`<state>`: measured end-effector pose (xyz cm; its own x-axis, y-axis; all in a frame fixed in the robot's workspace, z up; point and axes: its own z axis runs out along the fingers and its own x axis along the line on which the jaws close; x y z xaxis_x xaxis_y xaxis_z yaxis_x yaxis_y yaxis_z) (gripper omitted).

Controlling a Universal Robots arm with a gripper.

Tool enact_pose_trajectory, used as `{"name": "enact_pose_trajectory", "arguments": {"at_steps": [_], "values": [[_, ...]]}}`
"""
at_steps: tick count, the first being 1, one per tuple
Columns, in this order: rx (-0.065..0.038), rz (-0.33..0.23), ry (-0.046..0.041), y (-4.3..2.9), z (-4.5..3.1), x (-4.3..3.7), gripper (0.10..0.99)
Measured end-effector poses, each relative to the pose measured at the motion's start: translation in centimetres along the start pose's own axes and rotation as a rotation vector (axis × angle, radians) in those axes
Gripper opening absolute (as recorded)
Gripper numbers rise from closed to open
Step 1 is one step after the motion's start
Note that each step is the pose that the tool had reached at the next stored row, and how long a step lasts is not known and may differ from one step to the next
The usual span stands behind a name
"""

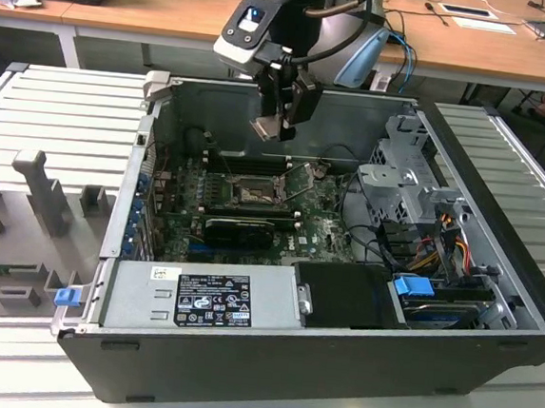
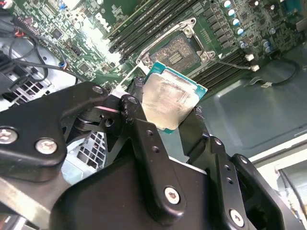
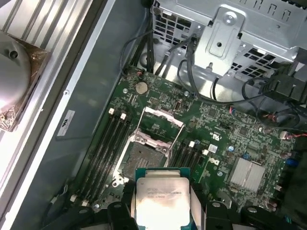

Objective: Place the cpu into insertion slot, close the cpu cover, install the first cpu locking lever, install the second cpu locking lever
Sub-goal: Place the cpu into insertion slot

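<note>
My gripper (image 1: 277,126) hangs over the open computer case, shut on the cpu (image 1: 266,129), a pale silver square chip held by two opposite edges. In both wrist views the cpu (image 2: 171,99) (image 3: 160,197) sits between the black fingers (image 2: 138,125) (image 3: 121,212). The insertion slot (image 1: 251,195) (image 3: 141,155) (image 2: 179,51) lies bare on the green motherboard, below the chip and apart from it. The cpu cover (image 3: 162,125), a thin silvery frame, stands hinged up at the slot's right side in the exterior view. A thin locking lever (image 1: 300,180) sticks up beside the slot.
Memory slots (image 3: 106,143) flank the socket, and a long black card (image 1: 240,226) lies in front of it. A metal drive cage (image 1: 404,177) with cables stands at the exterior view's right. The power supply (image 1: 212,297) fills the near side. A grey moulded tray (image 1: 22,230) lies outside the case.
</note>
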<state>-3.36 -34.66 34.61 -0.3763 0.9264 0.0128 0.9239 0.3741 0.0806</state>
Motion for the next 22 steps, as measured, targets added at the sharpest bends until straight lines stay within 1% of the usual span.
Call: {"name": "enact_pose_trajectory", "arguments": {"at_steps": [6, 9, 12, 15, 17, 20, 22], "values": [[0.000, 0.086, -0.0081, -0.01, 0.09, 0.00, 0.541], [-0.001, 0.138, -0.0123, -0.01, 0.14, 0.00, 0.541], [-0.002, 0.230, -0.0198, -0.02, 0.24, -0.01, 0.541], [-0.003, 0.280, -0.0237, -0.02, 0.31, -0.01, 0.541], [-0.003, 0.308, -0.0260, -0.03, 0.45, -0.01, 0.541], [-0.003, 0.322, -0.0271, -0.07, 0.83, -0.01, 0.541], [-0.003, 0.323, -0.0272, -0.11, 1.40, -0.02, 0.541]]}}
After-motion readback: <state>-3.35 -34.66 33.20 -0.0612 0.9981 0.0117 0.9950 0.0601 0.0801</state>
